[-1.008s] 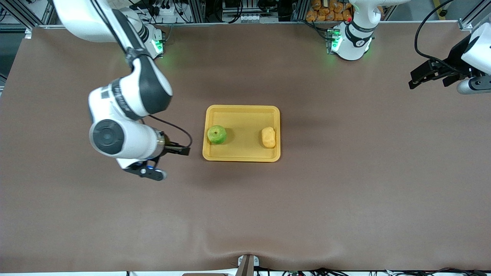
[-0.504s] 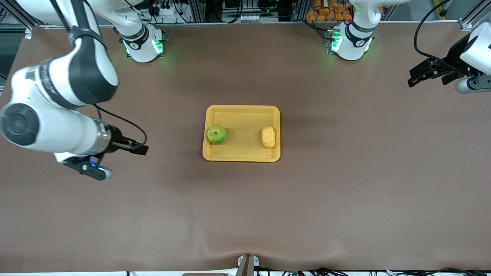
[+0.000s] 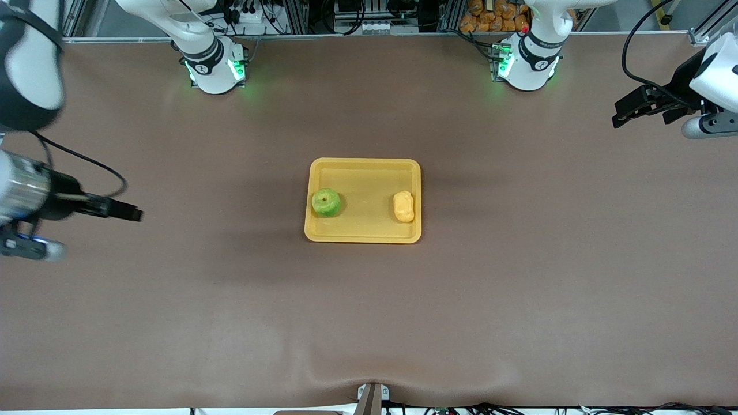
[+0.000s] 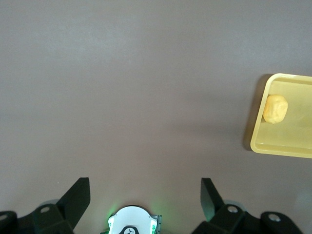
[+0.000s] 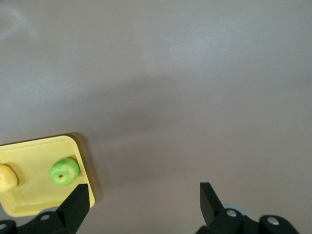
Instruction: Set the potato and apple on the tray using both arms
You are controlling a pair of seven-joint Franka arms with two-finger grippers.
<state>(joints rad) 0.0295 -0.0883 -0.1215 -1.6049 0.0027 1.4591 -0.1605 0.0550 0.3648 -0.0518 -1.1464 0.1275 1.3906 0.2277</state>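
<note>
So from where I'm driving this: the tray (image 3: 362, 200) sits about mid tabletop (image 3: 519, 288), roughly between the two arm bases but nearer the front camera than both. The apple (image 3: 326, 202) is in the tray, up against the rim on the right arm's end. The potato (image 3: 403, 206) is in there too, close to the rim on the left arm's end, well apart from the apple. Both sit about level with each other. The right gripper (image 3: 135, 214) hangs over bare tabletop at the right arm's end, well clear of the tray. The left gripper (image 3: 620, 118) is over the left arm's end, also well away.
</note>
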